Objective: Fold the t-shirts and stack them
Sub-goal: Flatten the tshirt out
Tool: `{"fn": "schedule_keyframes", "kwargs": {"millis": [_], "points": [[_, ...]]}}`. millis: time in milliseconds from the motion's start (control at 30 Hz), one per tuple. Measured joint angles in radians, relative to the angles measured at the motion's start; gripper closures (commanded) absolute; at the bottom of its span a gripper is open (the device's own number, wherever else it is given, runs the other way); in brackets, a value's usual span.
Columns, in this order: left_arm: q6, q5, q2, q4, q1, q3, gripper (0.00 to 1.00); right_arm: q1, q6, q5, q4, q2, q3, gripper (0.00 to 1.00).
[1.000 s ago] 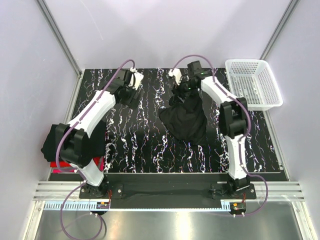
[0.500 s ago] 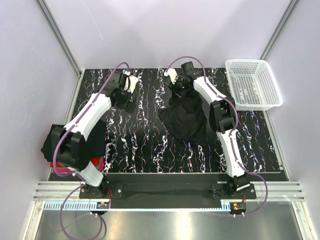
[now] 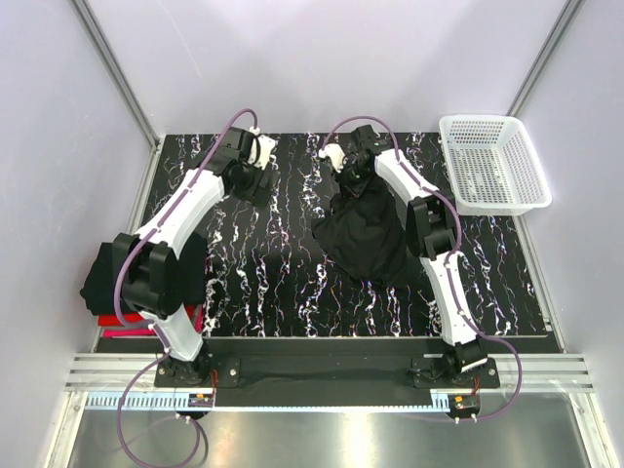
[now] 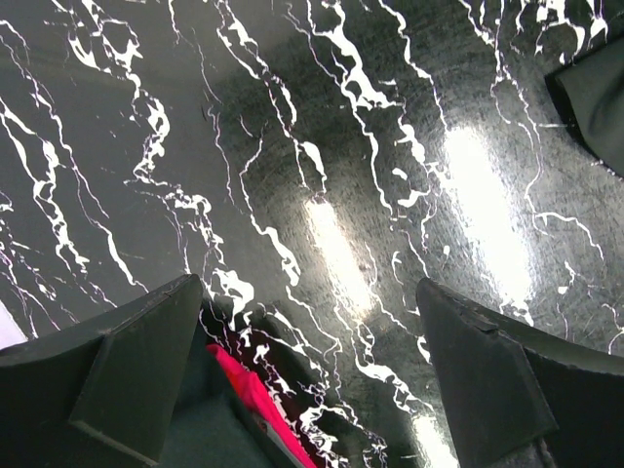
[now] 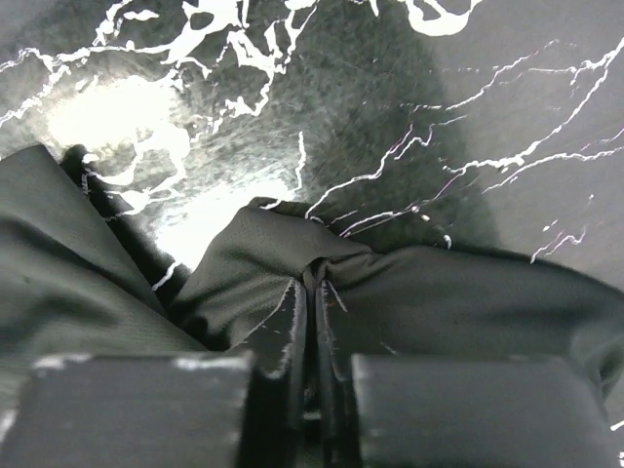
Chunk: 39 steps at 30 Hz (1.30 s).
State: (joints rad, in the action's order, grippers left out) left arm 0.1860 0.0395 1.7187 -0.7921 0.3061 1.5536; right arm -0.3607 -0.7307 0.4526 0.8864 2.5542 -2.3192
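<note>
The right fingers [image 5: 146,414] are clenching a bunched edge of the black shirt [image 3: 366,234], which is lying crumpled mid-desk [image 3: 283,263], while the left fingers [image 4: 127,370] are hanging spread above the desk, the basket [image 3: 478,121] sitting well apart at the far right.

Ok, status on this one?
Left gripper open, empty. Right gripper shut on black t-shirt, bunched mid-table. Other shirts piled at left edge; basket far right, no obstruction.
</note>
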Motion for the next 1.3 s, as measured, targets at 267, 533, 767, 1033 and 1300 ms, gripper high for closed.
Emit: {"fn": "schedule_keyframes", "kwargs": {"millis": [267, 533, 767, 1033, 1300], "points": [[-0.003, 0.016, 0.027, 0.010, -0.005, 0.025, 0.01, 0.000, 0.013, 0.040, 0.159, 0.032, -0.439, 1.00], [-0.040, -0.014, 0.151, 0.026, -0.086, 0.165, 0.01, 0.000, 0.050, 0.162, 0.002, -0.343, -0.481, 1.00], [-0.080, -0.108, 0.181, 0.043, -0.096, 0.255, 0.01, 0.002, 0.058, 0.119, -0.264, -0.790, 0.015, 0.98], [-0.024, -0.164, 0.181, 0.034, -0.072, 0.248, 0.05, 0.032, 0.058, 0.029, -0.425, -0.861, 0.747, 1.00], [0.212, -0.196, 0.151, 0.031, 0.006, 0.042, 0.11, 0.124, 0.140, -0.025, -0.367, -0.600, 0.951, 1.00]]}}
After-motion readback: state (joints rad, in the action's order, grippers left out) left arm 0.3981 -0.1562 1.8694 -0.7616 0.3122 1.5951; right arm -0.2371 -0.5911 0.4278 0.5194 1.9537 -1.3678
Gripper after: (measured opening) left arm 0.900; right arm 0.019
